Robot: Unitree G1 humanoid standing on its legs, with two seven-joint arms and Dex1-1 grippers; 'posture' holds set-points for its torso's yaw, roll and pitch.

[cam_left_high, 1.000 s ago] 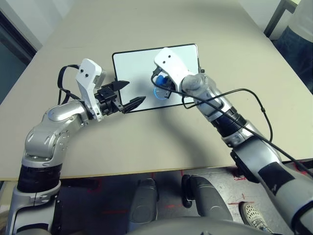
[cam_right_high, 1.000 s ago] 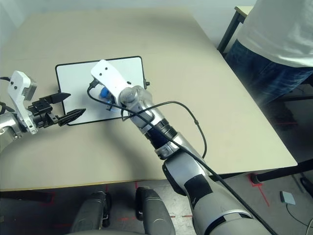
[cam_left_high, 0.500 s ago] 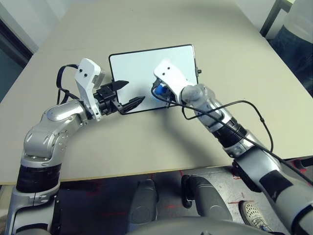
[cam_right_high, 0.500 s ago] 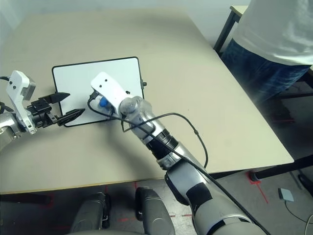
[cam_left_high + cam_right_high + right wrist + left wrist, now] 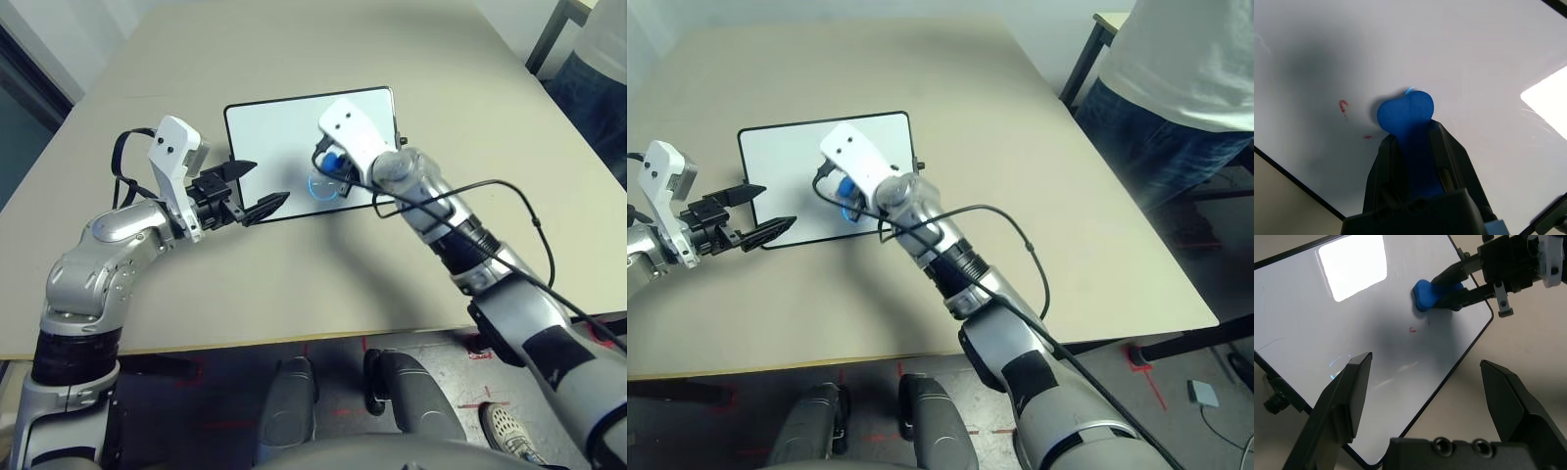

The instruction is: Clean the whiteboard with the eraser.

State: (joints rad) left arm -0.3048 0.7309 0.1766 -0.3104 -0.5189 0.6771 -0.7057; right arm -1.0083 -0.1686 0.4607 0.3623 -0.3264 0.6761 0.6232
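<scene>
While the eraser (image 5: 1403, 115) is pinched in the closed right gripper (image 5: 1415, 147) and pressed on the whiteboard (image 5: 269, 132), it has been swept back toward the far edge; red flecks (image 5: 1343, 106) remain beside it. Left gripper (image 5: 1425, 382) is held open over the near corner, empty.

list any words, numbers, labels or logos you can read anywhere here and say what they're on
No readable text in any view.
The whiteboard carries small red marks and a blue ring of reflected light; the red marks are leftover scribbles, not letters or numbers.
The blue eraser, held in the right gripper, shows no brand or label.
The left gripper and both arms show no legible print.
</scene>
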